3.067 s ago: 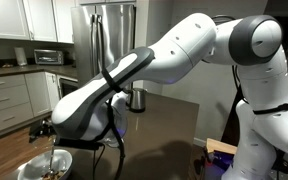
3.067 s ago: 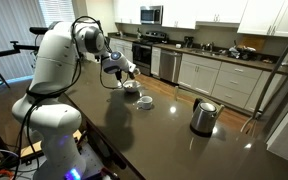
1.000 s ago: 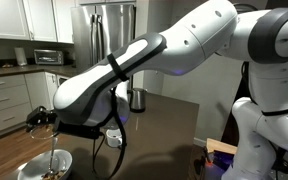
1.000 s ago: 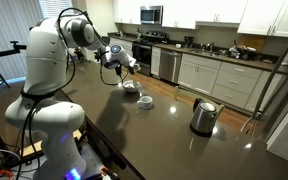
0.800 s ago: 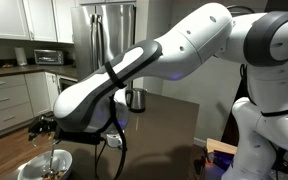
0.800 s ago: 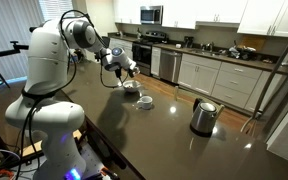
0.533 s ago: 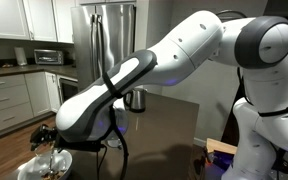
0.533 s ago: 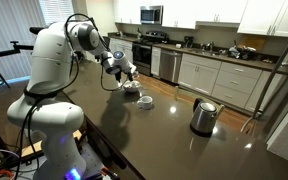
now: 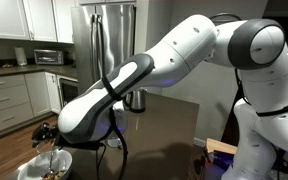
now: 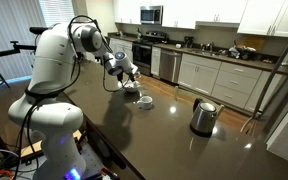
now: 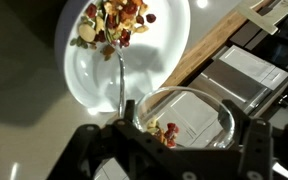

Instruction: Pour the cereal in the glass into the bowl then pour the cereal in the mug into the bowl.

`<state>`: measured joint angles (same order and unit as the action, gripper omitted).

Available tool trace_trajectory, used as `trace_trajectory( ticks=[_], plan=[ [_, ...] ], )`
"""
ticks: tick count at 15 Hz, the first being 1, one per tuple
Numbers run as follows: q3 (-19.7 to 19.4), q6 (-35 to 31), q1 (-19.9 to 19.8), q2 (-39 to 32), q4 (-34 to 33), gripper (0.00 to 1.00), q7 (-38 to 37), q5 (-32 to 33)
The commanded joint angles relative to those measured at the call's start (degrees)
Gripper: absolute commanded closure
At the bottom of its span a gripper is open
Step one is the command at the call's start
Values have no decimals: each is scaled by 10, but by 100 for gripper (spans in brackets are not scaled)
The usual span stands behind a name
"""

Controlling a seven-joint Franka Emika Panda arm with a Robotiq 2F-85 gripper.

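Clear glass fills the bottom of the wrist view: the glass [image 11: 199, 105] lies tipped well over in the gripper [image 11: 187, 138], whose dark fingers [image 11: 246, 135] press on either side of its wall, so the hand is clamped on it; a few pieces of cereal [image 11: 166, 132] cling near the lip, and most of the load looks to be out. Just beyond the lip sits the bowl [image 11: 79, 75], white and shallow, with a heap of cereal at its far side and a metal spoon [image 11: 119, 75] lying across it toward the glass; the mouth appears to hang over the bowl's near rim, though I cannot tell whether they touch. To handle, the glass is stiff, smooth and breakable; a side grip across the wall suits it, firm enough against slipping yet not crushing; nearly empty, it should weigh little. The cereal is light, loose and dry; it should slide out at a steep tilt, and some may bounce off the spoon. Farther along the dark counter [image 10: 169, 140] in an exterior view stands the mug [image 10: 145, 101], near the bowl and apart from the arm; its handle or rim would be the place to take it; farther off is the steel kettle [image 10: 204, 116].
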<state>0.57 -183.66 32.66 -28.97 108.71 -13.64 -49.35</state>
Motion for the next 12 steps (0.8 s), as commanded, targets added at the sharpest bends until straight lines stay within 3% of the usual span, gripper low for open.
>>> trace_trajectory(
  ticks=[1, 12],
  plan=[
    [-16, -41, 30, 19, 8, 40, 5, 13],
    [-12, -165, 67, 31, 9, 40, 39, 39]
  ],
)
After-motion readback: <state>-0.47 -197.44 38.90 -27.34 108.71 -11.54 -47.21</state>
